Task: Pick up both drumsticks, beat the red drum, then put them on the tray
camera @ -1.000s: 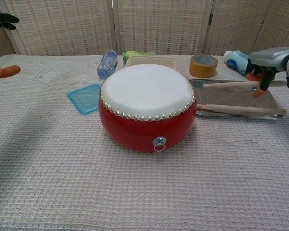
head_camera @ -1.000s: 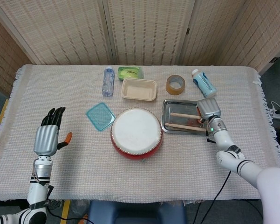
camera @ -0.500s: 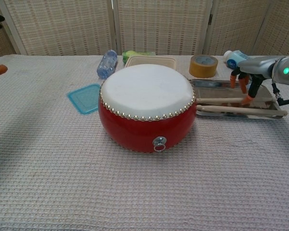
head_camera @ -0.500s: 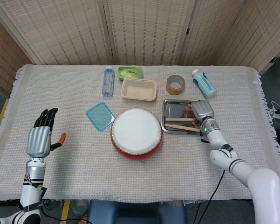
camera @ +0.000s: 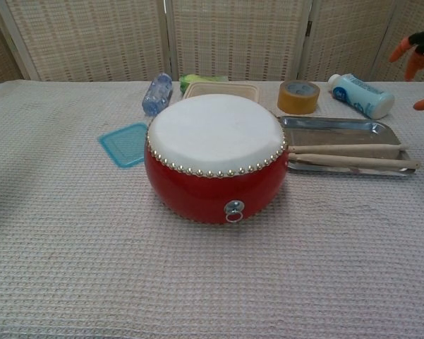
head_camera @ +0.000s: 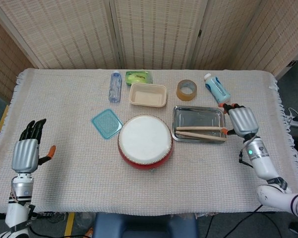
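Note:
The red drum [head_camera: 145, 142] [camera: 216, 158] with its white skin stands at the table's middle. Both wooden drumsticks [head_camera: 200, 133] [camera: 349, 155] lie side by side along the front of the metal tray [head_camera: 198, 115] [camera: 333, 126], right of the drum. My right hand [head_camera: 242, 120] [camera: 418, 48] is open, raised just beyond the tray's right end, holding nothing. Far to the left, near the table's edge, my left hand [head_camera: 26, 153] is open and level, well apart from everything; the chest view does not show it.
A teal lid [head_camera: 107, 123] [camera: 125, 143] lies left of the drum. Along the back stand a water bottle [head_camera: 115, 86], a green packet [head_camera: 139, 77], a beige container [head_camera: 148, 94], a tape roll [head_camera: 187, 89] and a white bottle [head_camera: 217, 88] [camera: 360, 95].
My right hand has let go of the sticks and drawn back to the right off the tray. The sticks now lie together in the tray. My left hand has moved further left and toward the near edge.

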Robot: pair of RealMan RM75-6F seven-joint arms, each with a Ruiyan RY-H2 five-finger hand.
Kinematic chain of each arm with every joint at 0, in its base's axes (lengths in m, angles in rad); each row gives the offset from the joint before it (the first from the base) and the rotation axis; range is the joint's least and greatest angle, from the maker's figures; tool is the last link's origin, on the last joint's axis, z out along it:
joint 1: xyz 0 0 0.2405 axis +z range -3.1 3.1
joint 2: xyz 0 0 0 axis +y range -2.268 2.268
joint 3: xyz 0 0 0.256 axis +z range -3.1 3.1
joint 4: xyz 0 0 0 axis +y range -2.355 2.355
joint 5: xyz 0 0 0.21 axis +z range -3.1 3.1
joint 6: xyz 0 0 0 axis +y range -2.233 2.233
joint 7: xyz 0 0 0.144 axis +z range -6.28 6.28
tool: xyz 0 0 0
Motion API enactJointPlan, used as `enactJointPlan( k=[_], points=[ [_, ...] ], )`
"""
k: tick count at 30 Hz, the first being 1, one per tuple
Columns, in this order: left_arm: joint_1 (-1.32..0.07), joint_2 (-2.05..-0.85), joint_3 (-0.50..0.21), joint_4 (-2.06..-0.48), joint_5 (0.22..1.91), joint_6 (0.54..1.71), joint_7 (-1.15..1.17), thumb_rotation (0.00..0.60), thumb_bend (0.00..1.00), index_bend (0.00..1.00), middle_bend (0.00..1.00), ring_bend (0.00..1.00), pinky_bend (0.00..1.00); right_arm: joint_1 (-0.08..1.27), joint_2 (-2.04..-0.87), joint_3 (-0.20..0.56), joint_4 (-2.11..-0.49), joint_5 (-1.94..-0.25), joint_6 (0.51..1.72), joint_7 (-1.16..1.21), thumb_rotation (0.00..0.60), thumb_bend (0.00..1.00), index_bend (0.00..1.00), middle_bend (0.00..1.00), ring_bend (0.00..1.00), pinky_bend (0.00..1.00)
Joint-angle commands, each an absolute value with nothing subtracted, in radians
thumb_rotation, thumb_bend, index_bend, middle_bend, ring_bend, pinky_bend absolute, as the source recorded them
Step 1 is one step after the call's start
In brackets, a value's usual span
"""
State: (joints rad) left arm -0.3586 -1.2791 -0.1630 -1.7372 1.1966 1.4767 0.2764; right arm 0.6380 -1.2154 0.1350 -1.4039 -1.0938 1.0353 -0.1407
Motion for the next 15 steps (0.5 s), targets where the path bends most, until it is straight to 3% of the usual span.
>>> enactJointPlan(
  k=[1, 5, 8, 15],
  points=[
    [-0.323, -1.246, -0.136, -1.736, 1.221, 1.486, 0.238, 0.600, 0.36, 0.01, 0.09, 0.01, 0.16, 0.451, -1.061, 0.067, -1.562, -1.244, 1.246, -0.044, 0.600, 0.09, 0.14, 0.29, 0.19, 0.38],
    [-0.277, -1.231, -0.114, -1.733, 1.247, 1.516, 0.196, 0.600, 0.36, 0.01, 0.09, 0.01, 0.17, 0.338, -1.022, 0.022, -1.598, -1.331, 1.378, 0.036, 0.600, 0.09, 0.03, 0.16, 0.07, 0.27],
    [-0.241, -1.230, -0.088, -1.729, 1.279, 1.548, 0.185, 0.600, 0.36, 0.01, 0.09, 0.01, 0.16, 0.259, -1.019, -0.012, -1.594, -1.387, 1.466, 0.088, 0.600, 0.09, 0.00, 0.08, 0.01, 0.20],
    [-0.171, -1.230, -0.030, -1.740, 1.366, 1.616, 0.211, 0.600, 0.36, 0.02, 0.09, 0.01, 0.15, 0.125, -1.052, -0.049, -1.558, -1.451, 1.609, 0.129, 0.600, 0.09, 0.00, 0.00, 0.00, 0.06]
  ],
)
